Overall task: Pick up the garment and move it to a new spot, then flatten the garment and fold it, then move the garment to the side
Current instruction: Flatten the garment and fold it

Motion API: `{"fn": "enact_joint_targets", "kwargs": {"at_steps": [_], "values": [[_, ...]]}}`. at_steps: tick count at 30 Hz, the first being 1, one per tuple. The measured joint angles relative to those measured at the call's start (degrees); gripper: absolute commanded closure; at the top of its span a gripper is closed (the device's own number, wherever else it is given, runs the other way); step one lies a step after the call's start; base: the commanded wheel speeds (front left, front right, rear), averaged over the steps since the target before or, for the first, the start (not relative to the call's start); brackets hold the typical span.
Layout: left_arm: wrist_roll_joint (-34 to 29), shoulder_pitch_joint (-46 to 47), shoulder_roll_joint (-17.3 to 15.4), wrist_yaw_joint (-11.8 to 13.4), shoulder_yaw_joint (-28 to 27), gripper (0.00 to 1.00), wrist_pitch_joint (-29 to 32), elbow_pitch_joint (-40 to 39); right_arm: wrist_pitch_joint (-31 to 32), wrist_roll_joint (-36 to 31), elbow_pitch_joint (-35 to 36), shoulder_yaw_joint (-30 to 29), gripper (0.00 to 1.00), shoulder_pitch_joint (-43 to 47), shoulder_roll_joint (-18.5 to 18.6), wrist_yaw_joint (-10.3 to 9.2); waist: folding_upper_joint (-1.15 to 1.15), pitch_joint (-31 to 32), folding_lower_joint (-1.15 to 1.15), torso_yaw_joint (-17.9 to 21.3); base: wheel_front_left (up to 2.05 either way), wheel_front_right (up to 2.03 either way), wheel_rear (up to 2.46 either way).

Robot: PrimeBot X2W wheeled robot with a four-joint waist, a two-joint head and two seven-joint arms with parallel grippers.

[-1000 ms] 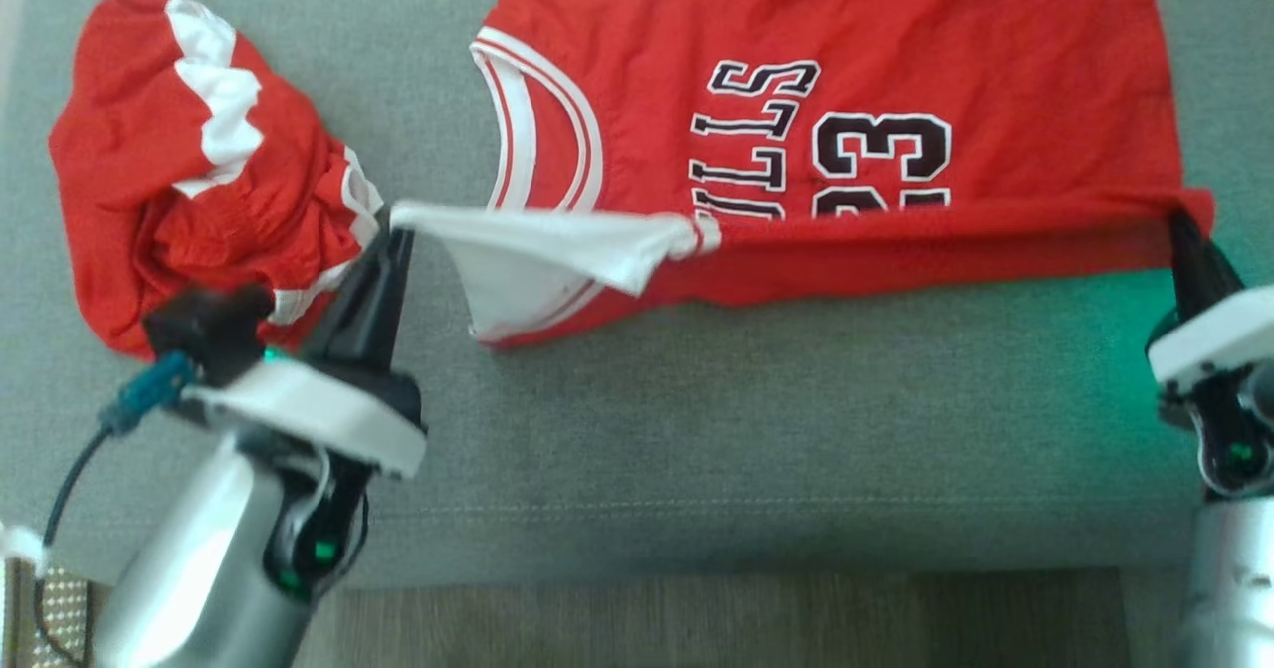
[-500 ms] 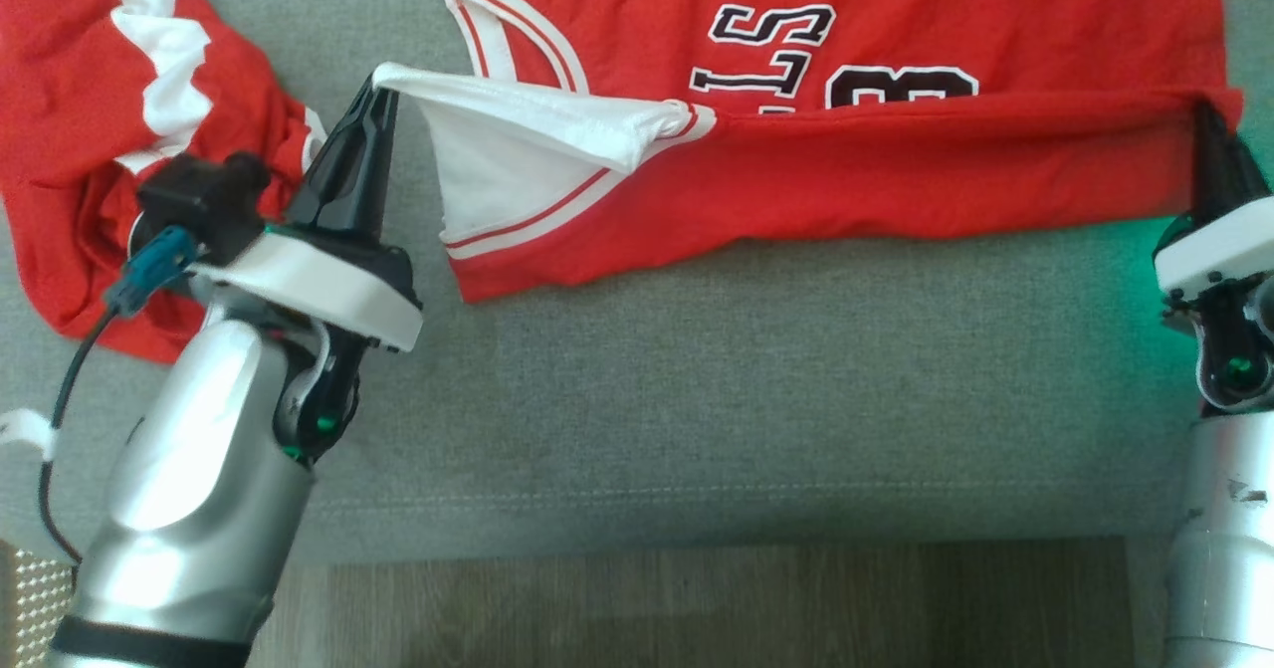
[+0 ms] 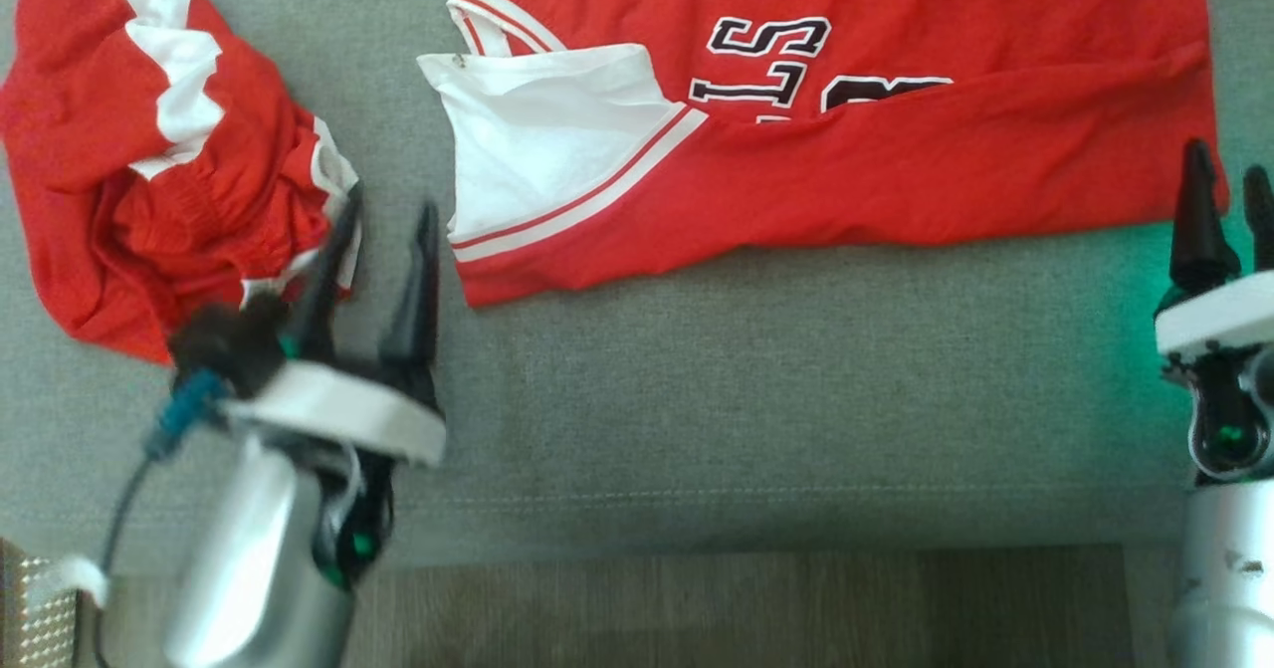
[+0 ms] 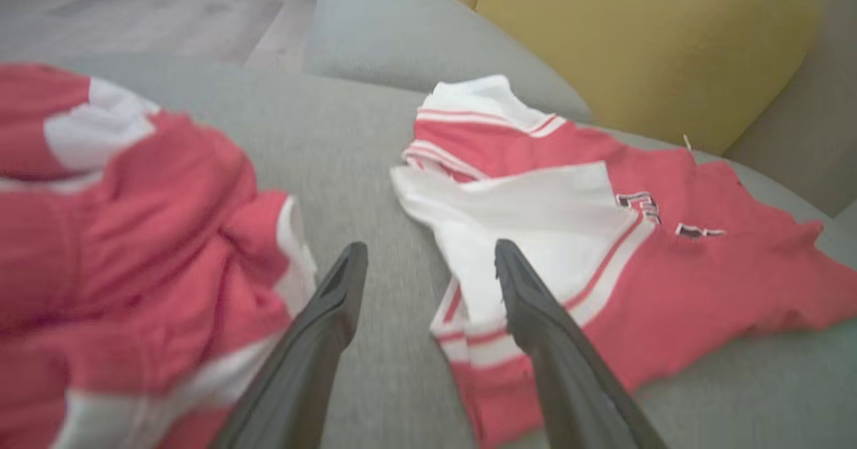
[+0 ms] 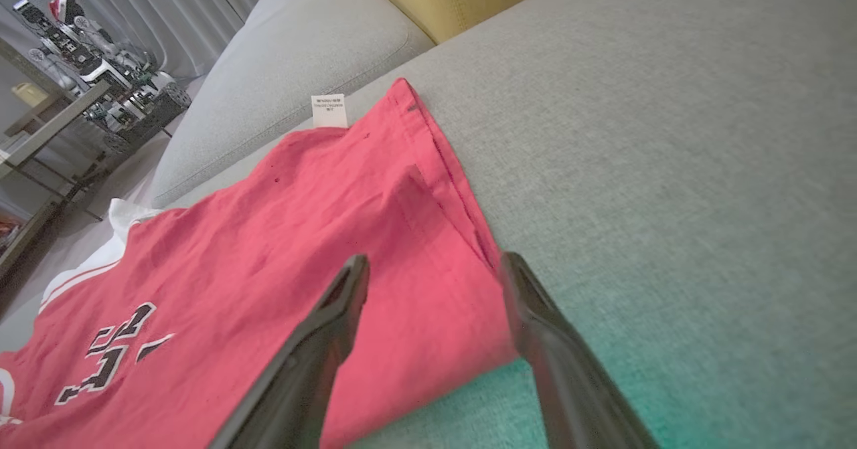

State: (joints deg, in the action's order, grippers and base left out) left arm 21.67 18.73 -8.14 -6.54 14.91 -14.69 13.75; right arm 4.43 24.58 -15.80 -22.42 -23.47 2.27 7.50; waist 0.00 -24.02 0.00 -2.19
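In the head view the red jersey (image 3: 896,170) lies far on the grey sofa seat (image 3: 746,399), near edge folded over. Your left fingers (image 3: 416,270) and right fingers (image 3: 1197,220) stand open, empty, beside its two near corners. Left wrist view: the white corner lies flat. Right wrist view: the hem also rests on the seat, so I judge this fold is laid.

Left hand (image 3: 390,205) fingers spread wide (slightly blurred); right hand (image 3: 1224,165) likewise spread, both pointing forward.

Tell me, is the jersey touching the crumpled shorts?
Apart. The head view shows a strip of bare grey sofa between the jersey and the shorts.
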Motion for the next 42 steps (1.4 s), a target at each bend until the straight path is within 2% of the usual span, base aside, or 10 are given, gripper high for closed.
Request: {"fn": "enact_joint_targets", "kwargs": {"at_steps": [6,18,19,21,25,29,30,32,33,42], "values": [[0.1,-4.0,1.7,0.0,0.7,0.0,0.0,4.4,-0.5,-1.5,0.0,-0.9,0.0,0.6,0.0,0.0,0.0,0.7,0.0,-0.6,0.0,0.0,0.0],[2.9,2.3,1.9,-0.6,7.6,0.0,1.6,11.6,-2.0,-13.0,-3.3,-0.6,0.0,-1.9,0.0,0.0,0.0,-0.1,0.0,-0.1,0.0,0.0,0.0],[3.3,2.5,1.6,-0.6,8.4,0.49,1.7,11.9,-2.0,-14.1,-3.6,-0.5,0.0,-2.3,0.0,0.0,0.0,-0.2,0.0,0.0,0.0,0.0,0.0],[4.4,3.0,0.9,-0.6,9.6,1.0,2.1,12.1,-2.5,-16.5,-4.5,-0.3,0.0,-2.8,0.0,0.0,0.0,-0.4,0.0,0.2,0.0,0.0,0.0],[5.9,3.8,-0.2,-0.6,11.3,1.0,2.4,12.4,-3.0,-20.9,-5.3,-0.3,0.0,-3.1,0.0,0.0,0.0,-0.7,0.0,0.2,0.0,0.0,0.0],[7.0,4.4,-0.8,-0.6,12.4,1.0,2.2,12.7,-2.9,-22.1,-5.9,-0.6,0.0,-3.0,0.0,0.0,0.0,-0.7,0.0,0.0,0.0,0.0,0.0],[7.3,4.4,-0.9,-0.9,12.5,1.0,2.0,12.8,-2.9,-22.1,-5.9,-0.6,0.19,-3.0,0.0,0.0,0.0,-0.7,0.0,0.0,0.0,0.0,0.0],[7.8,4.7,-1.1,-1.0,12.9,1.0,1.9,13.2,-2.7,-22.3,-6.3,-0.6,0.97,-3.0,0.0,0.0,0.0,-0.6,0.0,0.0,0.0,0.0,0.0],[7.8,4.9,-1.3,-1.0,13.2,1.0,1.8,13.4,-2.4,-22.6,-6.5,-0.6,1.0,-3.0,0.0,0.0,0.0,-0.5,0.0,0.1,0.0,0.0,0.0],[9.0,5.0,-2.2,-1.0,14.4,1.0,1.4,14.4,-1.4,-23.1,-5.2,-1.4,1.0,-2.1,0.0,0.0,0.0,1.0,0.0,0.2,0.0,0.0,0.0]]}}
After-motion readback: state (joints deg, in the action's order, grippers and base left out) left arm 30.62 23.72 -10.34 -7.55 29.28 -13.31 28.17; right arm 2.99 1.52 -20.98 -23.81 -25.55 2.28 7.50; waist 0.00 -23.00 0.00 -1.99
